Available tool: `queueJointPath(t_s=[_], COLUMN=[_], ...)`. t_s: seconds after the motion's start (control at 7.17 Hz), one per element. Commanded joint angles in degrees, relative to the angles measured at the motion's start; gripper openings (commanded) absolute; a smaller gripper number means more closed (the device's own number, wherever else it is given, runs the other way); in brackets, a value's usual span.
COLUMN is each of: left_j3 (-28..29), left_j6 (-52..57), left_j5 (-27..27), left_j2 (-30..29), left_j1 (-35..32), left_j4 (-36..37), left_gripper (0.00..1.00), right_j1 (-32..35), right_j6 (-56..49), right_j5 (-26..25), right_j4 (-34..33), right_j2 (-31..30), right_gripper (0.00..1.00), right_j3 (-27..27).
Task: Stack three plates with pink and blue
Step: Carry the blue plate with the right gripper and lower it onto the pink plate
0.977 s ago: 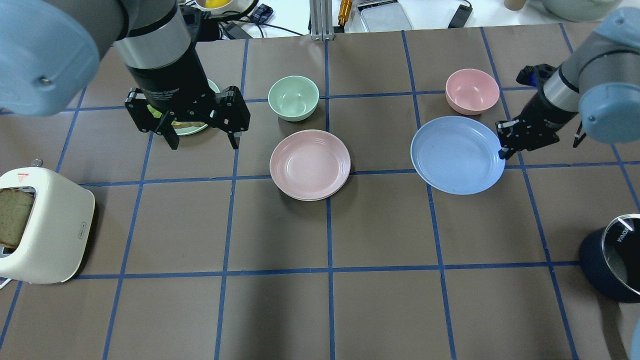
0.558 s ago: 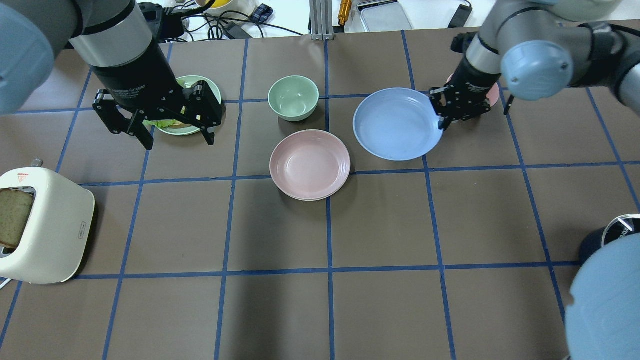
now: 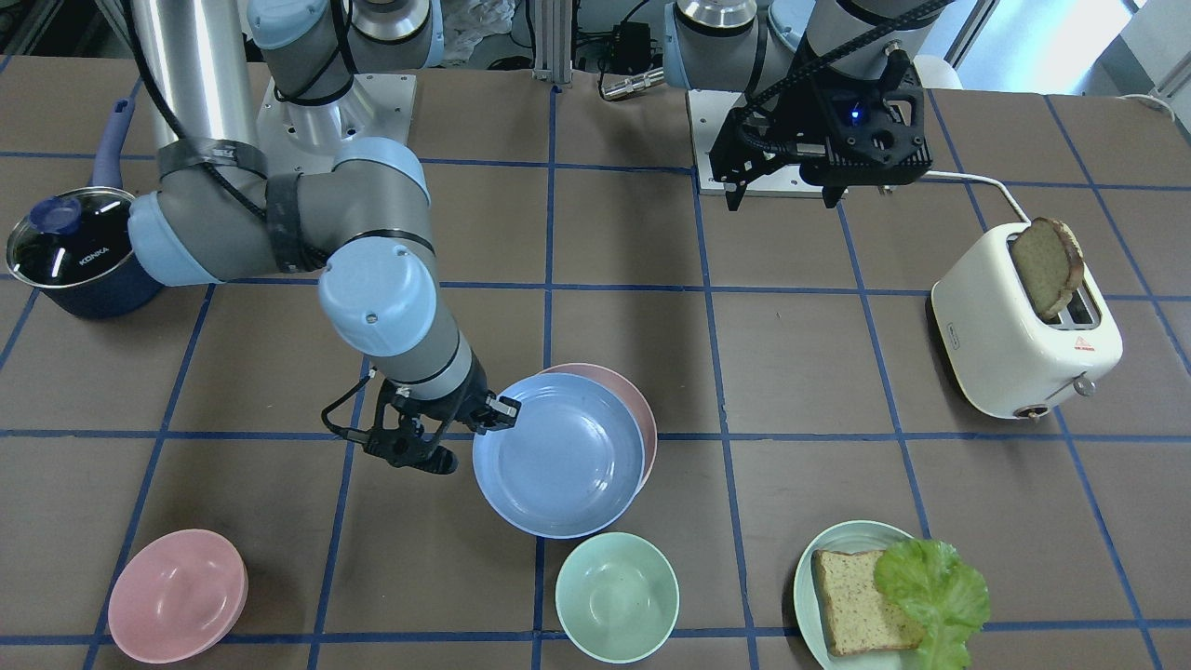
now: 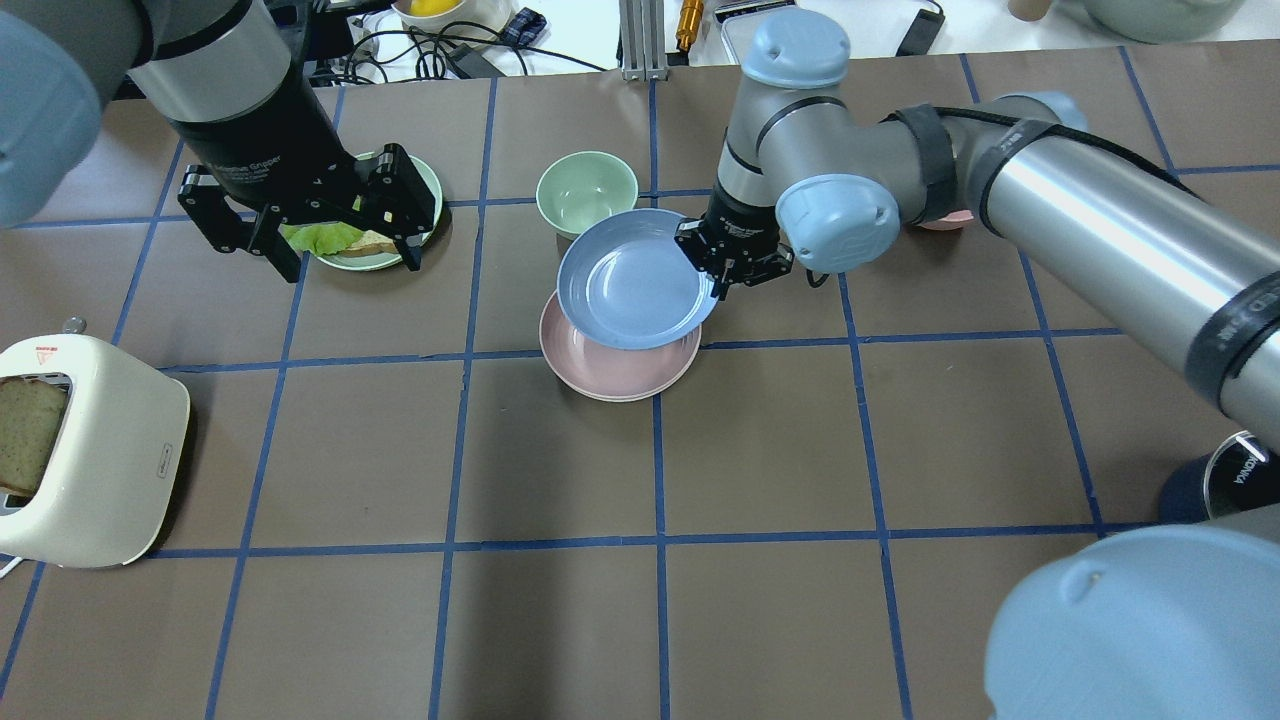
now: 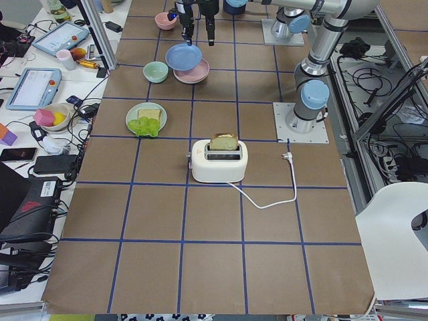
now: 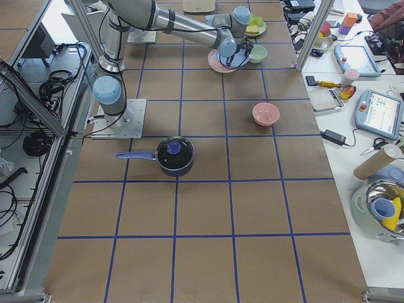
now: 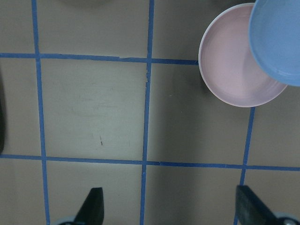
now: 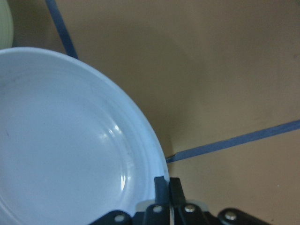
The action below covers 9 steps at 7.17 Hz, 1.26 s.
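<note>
My right gripper point(image 4: 715, 270) is shut on the rim of the light blue plate point(image 4: 635, 280) and holds it just above the pale pink plate point(image 4: 620, 375), offset toward the far side. The wrist view shows its fingertips point(image 8: 166, 185) pinching the blue rim point(image 8: 61, 140). The pink plate lies on the table; a pale edge shows beneath it, and I cannot tell whether that is the cream-white plate. My left gripper point(image 4: 350, 262) is open and empty, raised high over bare table at the left, apart from the plates. Its wrist view shows both plates point(image 7: 234, 70) at top right.
A mint bowl point(image 4: 587, 195) stands just beyond the blue plate. A pink bowl point(image 3: 177, 596) is at the far right. A green plate with bread and lettuce point(image 3: 884, 596) is at the far left. A toaster point(image 4: 90, 450) is near left, a lidded pot point(image 3: 70, 247) near right.
My right gripper has carried the blue plate leftward from the right side to over the pink plate. My left gripper has drawn back to the left.
</note>
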Motion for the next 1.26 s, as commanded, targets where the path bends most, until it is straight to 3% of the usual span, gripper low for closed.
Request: queueJointPath(t_s=[0.0,0.84,0.98,1.12], left_j3=[0.04,0.13,0.13,0.21], left_j6=[-0.11,-0.19,-0.19,-0.19], left_j5=[0.07,-0.01,-0.10,-0.01], left_j2=[-0.02,-0.02,-0.02,-0.02], left_j1=[0.03,0.12,0.12,0.12], left_j4=[0.29,0.29,0.29,0.29], left_gripper=[1.00,1.00,1.00,1.00], right_j1=[1.90,1.11,1.11,1.20], right_j6=[2.21,1.86,1.86,1.95], right_j5=[-0.33,-0.42,-1.11,-2.34], right_j4=[-0.41,-1.11,-1.03,-1.11], right_j2=[-0.08,-0.52,-0.69,-0.78], right_gripper=[0.00,0.00,0.18,0.59], right_j3=[0.93,3.74,3.83,3.66])
